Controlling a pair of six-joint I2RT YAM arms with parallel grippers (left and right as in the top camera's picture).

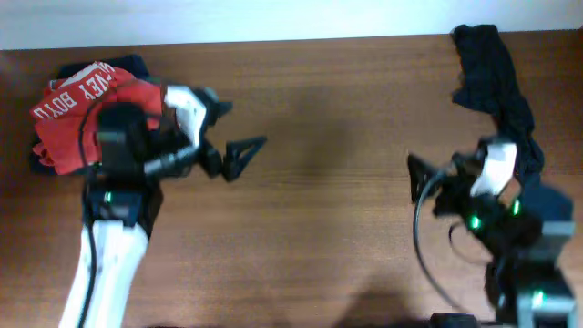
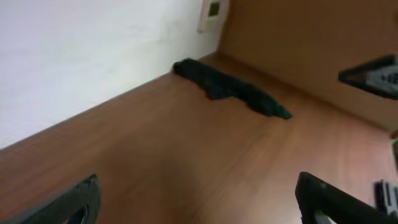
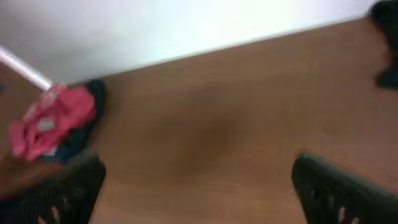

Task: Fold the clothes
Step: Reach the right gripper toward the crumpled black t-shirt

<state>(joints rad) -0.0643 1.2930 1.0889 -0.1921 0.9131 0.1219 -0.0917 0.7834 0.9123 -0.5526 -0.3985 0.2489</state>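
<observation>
The clothes [image 1: 492, 68] lie bunched in a long, dark, crumpled strip on the bench [image 1: 337, 100]. They are behind my right gripper [image 1: 415, 178] and off to its outer side, up toward the bench's far edge. In the overhead view the strip's near end runs down alongside my right wrist, and I cannot tell whether cloth and arm touch there. Neither gripper has hold of the fabric.

Through my left wrist camera the clothes [image 2: 233, 88] sit well ahead of my left gripper [image 2: 199, 202], across a stretch of bare wood and close to the white wall [image 2: 81, 56].

My right gripper [image 3: 199, 193] has its jaws spread wide with nothing between them. One dark finger [image 3: 339, 190] shows at each lower corner of its own view, with only bare bench below.

My left gripper [image 1: 248, 158] is spread just as wide and is just as empty. The two grippers point toward each other, well apart, with plain wood between them.

Behind my left gripper, at the far left corner, a red shirt [image 1: 77, 100] with white lettering is heaped on a navy garment [image 1: 135, 64]. My right wrist camera sees that same red heap [image 3: 53, 121] far ahead of my right gripper, blurred.
</observation>
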